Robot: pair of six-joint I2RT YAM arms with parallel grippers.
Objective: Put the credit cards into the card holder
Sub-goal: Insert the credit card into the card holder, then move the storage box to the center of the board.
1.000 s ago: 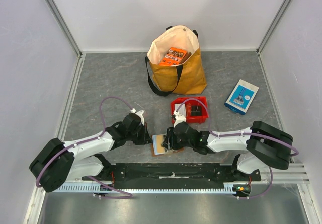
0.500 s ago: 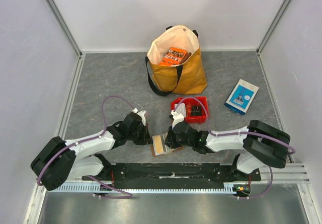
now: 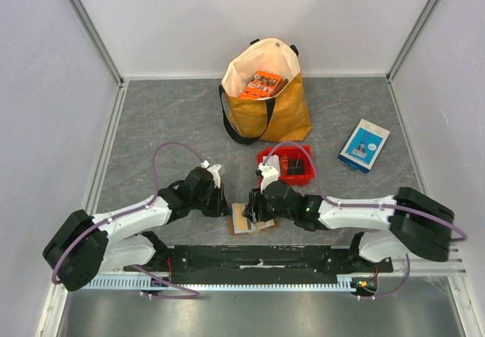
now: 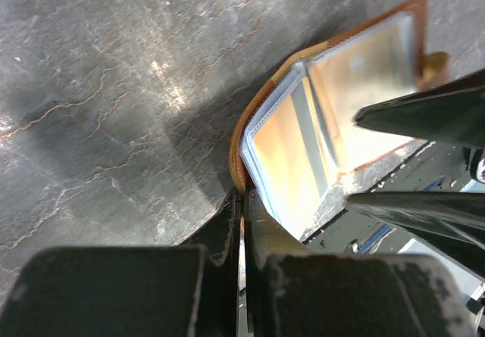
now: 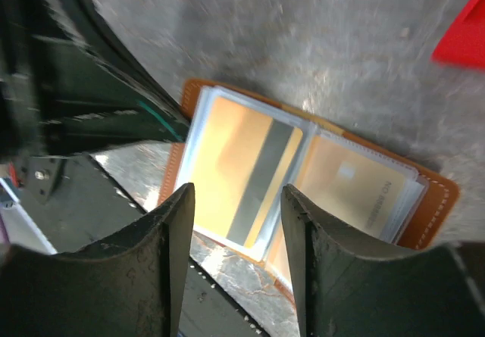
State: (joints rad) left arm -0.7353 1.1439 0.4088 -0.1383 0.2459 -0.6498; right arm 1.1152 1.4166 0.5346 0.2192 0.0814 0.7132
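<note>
The brown leather card holder (image 3: 250, 220) lies open near the table's front edge, its clear inner pockets facing up. My left gripper (image 4: 242, 201) is shut on the holder's (image 4: 318, 125) left leather edge. My right gripper (image 5: 236, 204) hovers open just above the holder (image 5: 436, 201), nothing between its fingers (image 5: 176, 231). One credit card with a dark stripe (image 5: 254, 174) sits in the left pocket. Another credit card (image 5: 356, 189) fills the right pocket. Seen from above, both grippers meet at the holder, the left gripper (image 3: 224, 207) on its left and the right gripper (image 3: 255, 211) over it.
A red bin (image 3: 288, 164) stands just behind the right gripper. Its corner (image 5: 464, 34) shows in the right wrist view. A yellow tote bag (image 3: 267, 102) holding an orange packet (image 3: 261, 85) stands at the back. A blue-and-white box (image 3: 364, 145) lies at the right. The black base rail (image 3: 258, 260) runs along the front.
The right gripper's jaws pinched in and have opened again over the holder. The right arm's elbow has swung to the right. The left gripper keeps its hold.
</note>
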